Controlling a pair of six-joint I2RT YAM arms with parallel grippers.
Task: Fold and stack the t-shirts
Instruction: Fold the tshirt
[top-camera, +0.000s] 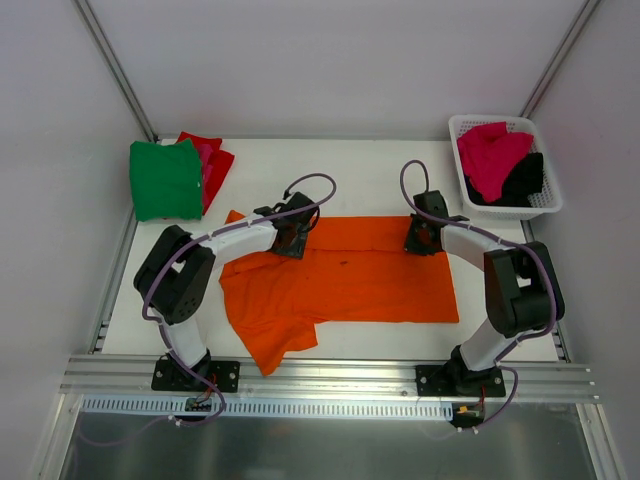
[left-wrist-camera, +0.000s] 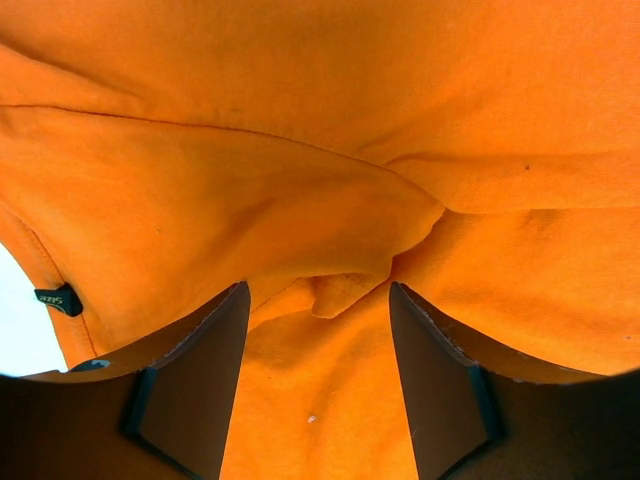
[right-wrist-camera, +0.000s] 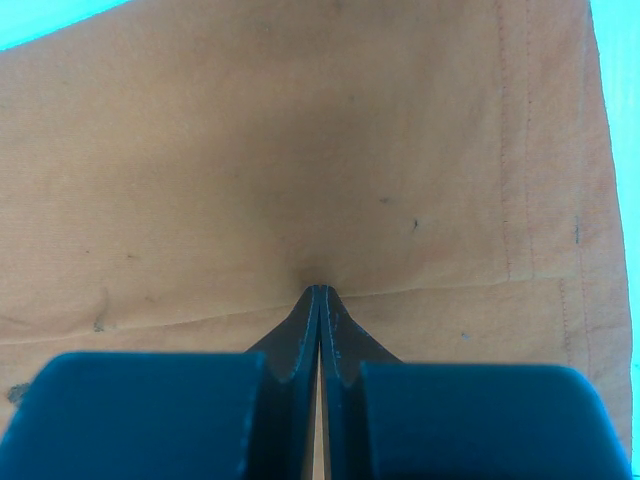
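**Two robot pincers at the far edge of an orange tee spread on a white table**

Overhead view: the orange t-shirt (top-camera: 340, 275) lies spread across the middle of the table (top-camera: 350, 165). It is mostly flat, with its far left corner rumpled and folded over. The left pincer (top-camera: 292, 238) sits on its far edge towards the left, and the right pincer (top-camera: 425, 238) on the same edge towards the right. Only this view shows the surroundings. Beyond and to the left of the left pincer lies a folded green t-shirt (top-camera: 165, 180), overlapping a red t-shirt (top-camera: 215, 160). Beyond and to the right of the right pincer stands a white basket (top-camera: 548, 200) holding a magenta-pink t-shirt (top-camera: 490, 155) and a black t-shirt (top-camera: 525, 180). The arms hide how the jaws stand here.

Left wrist view: the left pincer (left-wrist-camera: 318, 295) stands open, its dark fingers (left-wrist-camera: 200, 390) well apart. A soft ridge of the orange t-shirt (left-wrist-camera: 300, 150) bunches just ahead of them, with loose cloth lying between. A small black size tag (left-wrist-camera: 58, 298) shows at the hem to the left.

Right wrist view: the right pincer (right-wrist-camera: 320, 292) is closed tight, its tips meeting where the orange t-shirt (right-wrist-camera: 300, 150) puckers at a crease, apparently pinching it. A stitched hem runs down the cloth to the right.
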